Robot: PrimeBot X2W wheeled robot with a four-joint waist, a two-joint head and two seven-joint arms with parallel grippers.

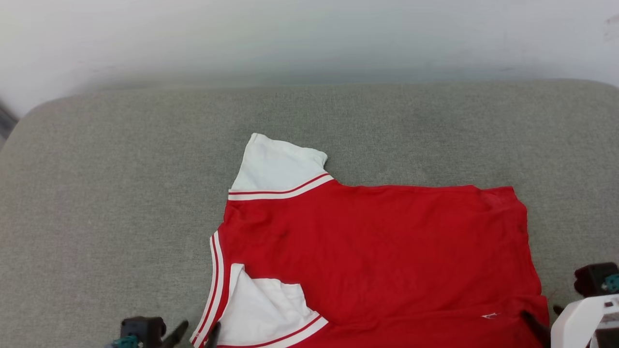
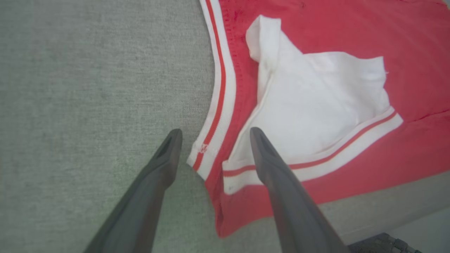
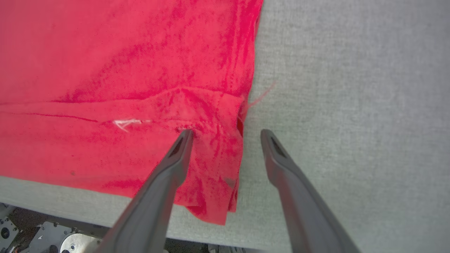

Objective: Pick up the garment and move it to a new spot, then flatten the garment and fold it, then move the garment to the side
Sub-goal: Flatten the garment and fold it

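Grey surface [image 1: 121, 169], shirt [image 1: 377, 241] flat: left end effector [image 2: 215, 130] straddles the striped near corner, right end effector [image 3: 226, 131] the hem corner, both spread, probably readying a fold.

A wide grey woven-fabric cushioned surface [image 1: 121, 193] with rounded far corners spans the foreground. Behind it rises a plain pale white wall [image 1: 309, 34], softly blurred. Light is soft and even.
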